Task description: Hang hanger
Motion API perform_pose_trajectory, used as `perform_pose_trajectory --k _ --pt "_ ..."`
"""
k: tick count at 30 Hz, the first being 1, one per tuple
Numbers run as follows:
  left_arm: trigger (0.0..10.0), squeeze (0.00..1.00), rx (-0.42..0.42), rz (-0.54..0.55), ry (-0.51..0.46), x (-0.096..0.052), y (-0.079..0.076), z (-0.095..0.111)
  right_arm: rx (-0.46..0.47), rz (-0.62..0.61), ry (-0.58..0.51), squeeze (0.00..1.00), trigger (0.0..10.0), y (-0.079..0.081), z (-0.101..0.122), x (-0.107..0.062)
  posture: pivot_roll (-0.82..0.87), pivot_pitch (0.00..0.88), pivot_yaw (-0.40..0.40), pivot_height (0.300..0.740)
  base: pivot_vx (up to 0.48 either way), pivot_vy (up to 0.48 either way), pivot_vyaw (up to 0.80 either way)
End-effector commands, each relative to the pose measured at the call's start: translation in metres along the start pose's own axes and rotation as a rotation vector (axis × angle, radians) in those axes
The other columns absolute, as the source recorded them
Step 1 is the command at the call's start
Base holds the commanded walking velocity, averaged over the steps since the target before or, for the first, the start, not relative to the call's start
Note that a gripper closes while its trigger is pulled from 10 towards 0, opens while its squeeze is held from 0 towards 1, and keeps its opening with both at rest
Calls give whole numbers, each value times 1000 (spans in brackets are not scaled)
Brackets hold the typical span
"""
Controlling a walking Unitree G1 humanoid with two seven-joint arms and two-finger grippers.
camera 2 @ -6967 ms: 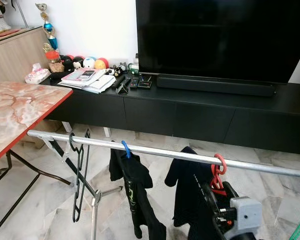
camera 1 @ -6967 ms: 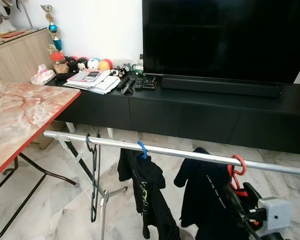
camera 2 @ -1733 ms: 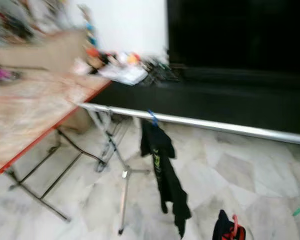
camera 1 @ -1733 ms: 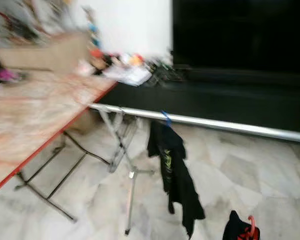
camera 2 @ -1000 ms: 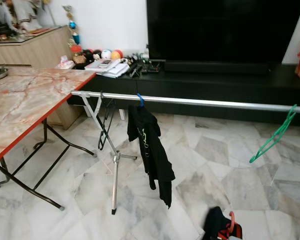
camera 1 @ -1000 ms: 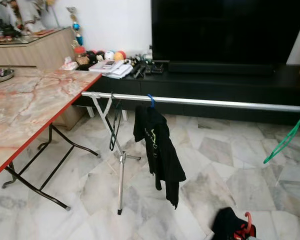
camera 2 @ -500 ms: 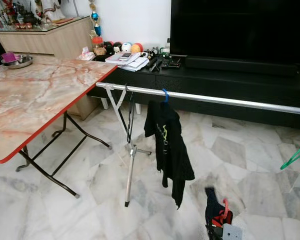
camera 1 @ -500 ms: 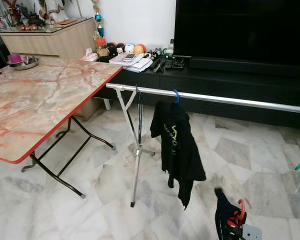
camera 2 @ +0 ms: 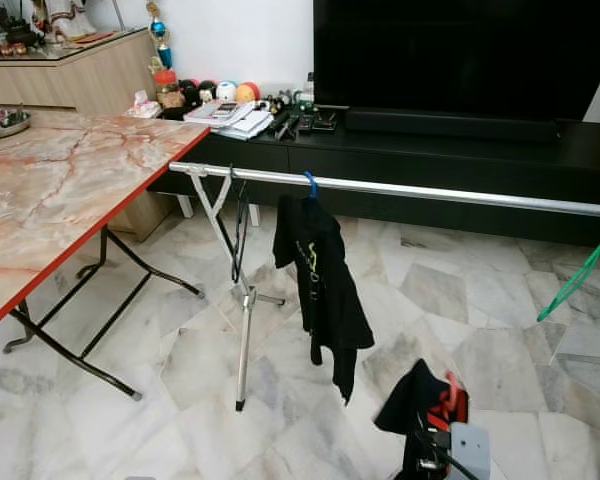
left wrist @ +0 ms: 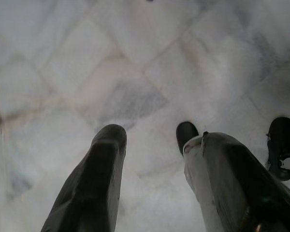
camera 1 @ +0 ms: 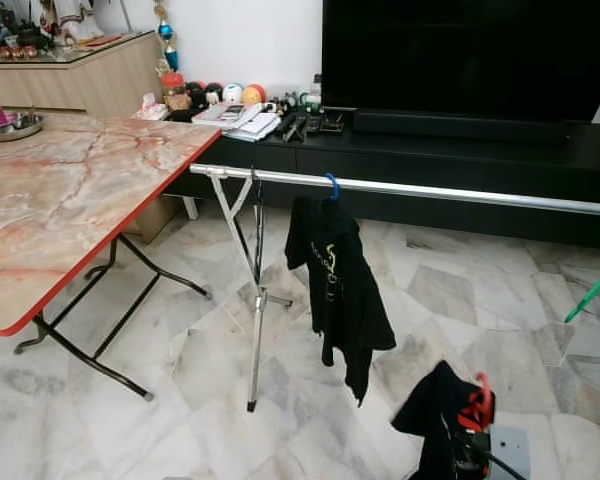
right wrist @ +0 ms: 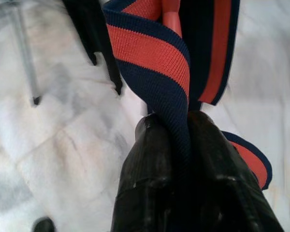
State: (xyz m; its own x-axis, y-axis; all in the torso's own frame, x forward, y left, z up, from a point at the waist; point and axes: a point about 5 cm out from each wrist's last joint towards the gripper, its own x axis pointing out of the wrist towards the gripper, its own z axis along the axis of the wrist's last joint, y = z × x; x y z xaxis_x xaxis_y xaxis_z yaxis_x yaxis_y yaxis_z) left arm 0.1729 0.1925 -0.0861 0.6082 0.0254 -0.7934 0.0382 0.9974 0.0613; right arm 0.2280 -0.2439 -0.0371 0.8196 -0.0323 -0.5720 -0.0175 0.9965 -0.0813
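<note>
Right gripper (right wrist: pixel 176 130) stays clamped on the red hanger (camera 1: pixel 477 405) with its dark garment at my five o'clock, now farther from the rail (camera 1: pixel 460 193) at twelve, so hanging means walking back.

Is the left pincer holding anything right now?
No, the left pincer is open, its fingers apart over the bare marble floor.
</note>
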Motion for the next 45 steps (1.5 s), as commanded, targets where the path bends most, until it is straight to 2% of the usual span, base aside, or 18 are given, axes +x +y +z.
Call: perform_pose_trajectory --k 1,2,4,6,9,10,12,15,17,19,25,27,29,32,35,39,42,45 --pt "10000 0 56 -19 -22 0 3 2 -97 86 -80 0 10000 2 20 4 -39 28 43 740 0 0 0" --pt "10000 0 73 -30 -46 0 2 8 -143 109 -82 0 10000 0 24 4 -41 31 45 740 0 0 0" --pt "10000 0 104 -58 -178 7 0 52 -220 139 -93 0 10000 -5 30 4 -42 33 45 740 0 0 0" --pt "10000 0 126 -102 -317 8 -3 103 -245 186 -132 0 10000 -10 40 3 -46 36 47 740 0 0 0" --pt "10000 0 159 -165 -393 6 -8 130 -262 225 -191 0 10000 -17 55 0 -49 41 51 740 0 0 0" --pt "10000 0 201 -182 -419 5 -12 137 -261 231 -224 0 10000 -20 61 -1 -49 39 50 740 0 0 0" --pt "10000 0 234 -193 -441 5 -18 143 -272 262 -233 0 10000 -18 64 -1 -49 40 52 740 0 -120 0" --pt "10000 0 226 -226 -468 4 -28 151 -317 375 -217 0 10000 -9 66 -3 -48 45 59 740 0 -480 0" --pt "10000 0 227 -264 -478 3 -34 155 -409 462 -195 0 10000 -4 66 -6 -50 48 62 740 0 -480 0" --pt "10000 0 229 -276 -479 2 -36 156 -425 483 -186 0 10000 -3 66 -7 -51 50 63 740 0 -480 0" --pt "10000 0 266 -364 -501 -1 -42 160 -609 643 -89 0 10000 -12 68 -20 -49 56 68 740 0 -111 0" --pt "10000 0 287 -381 -504 -1 -42 160 -635 670 -82 0 10000 -14 71 -23 -49 58 69 740 0 0 0" --pt "10000 0 364 -462 -497 -4 -44 161 -687 765 -75 0 10000 -17 84 -33 -51 58 71 740 0 0 0" --pt "10000 0 403 -484 -494 -5 -45 161 -703 801 -75 0 10000 -16 87 -36 -49 57 70 740 0 0 0" --pt "10000 0 528 -593 -458 -7 -50 156 -754 931 -68 0 10000 -10 99 -42 -45 56 64 740 0 0 0" --pt "10000 0 573 -648 -437 -8 -52 152 -759 998 -72 0 10000 -5 107 -46 -47 47 64 740 0 0 0" --pt "10000 0 748 -709 -379 -11 -48 143 -820 1095 -50 0 10000 3 118 -50 -40 34 57 740 0 0 0" --pt "10000 0 829 -698 -337 -10 -40 137 -846 1145 -44 0 10000 9 124 -50 -37 14 47 740 0 0 0"
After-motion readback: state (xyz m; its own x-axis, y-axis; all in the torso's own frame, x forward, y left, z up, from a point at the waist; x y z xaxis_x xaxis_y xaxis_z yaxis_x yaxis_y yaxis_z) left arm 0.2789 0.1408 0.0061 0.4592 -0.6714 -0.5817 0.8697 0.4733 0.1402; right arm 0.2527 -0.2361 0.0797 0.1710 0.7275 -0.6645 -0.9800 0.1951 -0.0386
